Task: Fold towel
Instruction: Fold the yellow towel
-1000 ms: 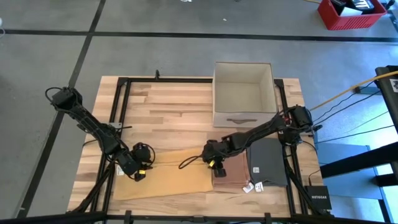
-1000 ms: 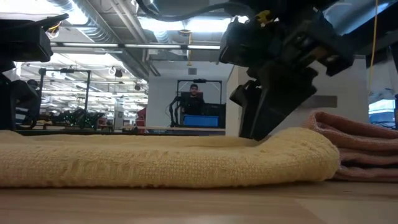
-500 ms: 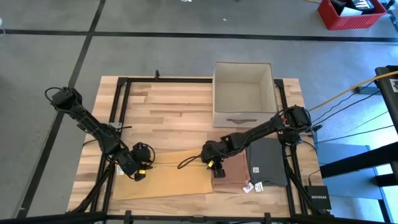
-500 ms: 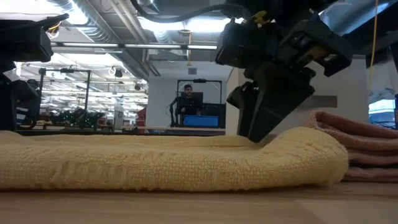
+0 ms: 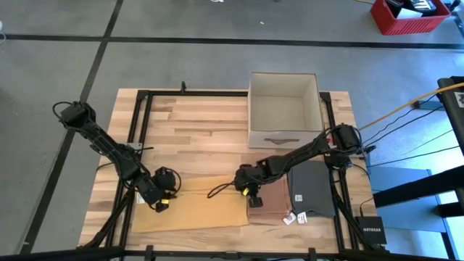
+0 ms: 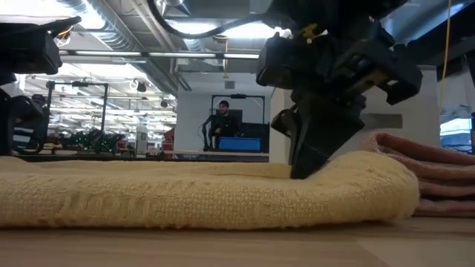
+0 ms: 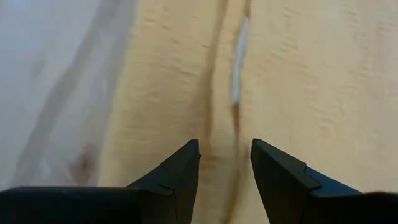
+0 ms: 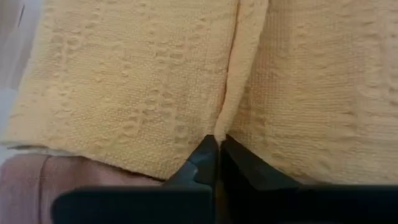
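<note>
Towel [image 5: 192, 203] flat near worktop [image 5: 203, 123] front edge, one fold made; right hand [image 5: 247, 190] pinched shut on fold, left hand [image 5: 164, 199] open astride ridge; further folding left.

Right gripper [image 6: 306, 169]: fingers, apart a second ago, have come together and now pinch a raised ridge of the yellow woven terry towel [image 6: 185, 194]; the wrist view shows the two dark fingers meeting on that fold.
Right gripper position: still beside the folded pink towel stack [image 6: 430, 172], but sits lower into the yellow cloth.
Yellow towel end: the rounded end next to the pink stack bulges a little higher and fuller than before.
</note>
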Tool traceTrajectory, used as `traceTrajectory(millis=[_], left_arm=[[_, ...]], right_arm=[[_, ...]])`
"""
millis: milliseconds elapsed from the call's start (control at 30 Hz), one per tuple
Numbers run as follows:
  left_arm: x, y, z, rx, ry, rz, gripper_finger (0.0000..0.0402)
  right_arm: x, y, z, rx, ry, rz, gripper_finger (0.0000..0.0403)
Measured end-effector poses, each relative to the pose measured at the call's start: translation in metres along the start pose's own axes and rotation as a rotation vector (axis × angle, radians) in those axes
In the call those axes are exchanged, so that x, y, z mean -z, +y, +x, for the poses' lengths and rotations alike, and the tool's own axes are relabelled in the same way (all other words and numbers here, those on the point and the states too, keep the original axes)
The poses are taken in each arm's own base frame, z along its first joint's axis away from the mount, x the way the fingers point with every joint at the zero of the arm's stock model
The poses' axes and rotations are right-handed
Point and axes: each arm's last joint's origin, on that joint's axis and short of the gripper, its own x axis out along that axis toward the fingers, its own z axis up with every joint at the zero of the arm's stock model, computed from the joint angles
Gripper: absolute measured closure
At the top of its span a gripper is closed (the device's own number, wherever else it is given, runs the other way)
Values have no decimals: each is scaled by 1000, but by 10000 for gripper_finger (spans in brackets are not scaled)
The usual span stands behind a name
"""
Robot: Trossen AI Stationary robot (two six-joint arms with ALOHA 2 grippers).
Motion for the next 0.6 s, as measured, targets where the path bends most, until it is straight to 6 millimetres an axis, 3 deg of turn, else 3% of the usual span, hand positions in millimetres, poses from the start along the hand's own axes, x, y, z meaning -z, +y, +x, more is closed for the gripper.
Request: traceTrajectory(millis=[233,400,600], left_arm=[[-5,-14,-9,122,177,-60,263],[-2,-16,-20,35,344,-161,263],[2,-13,-30,-68,412,-114,263]], right_arm=[[-1,0,-2,29,-1,-14,394],[-1,0,-2,35,-2,-14,395],[-1,-1,-2,36,-9,-12,398]])
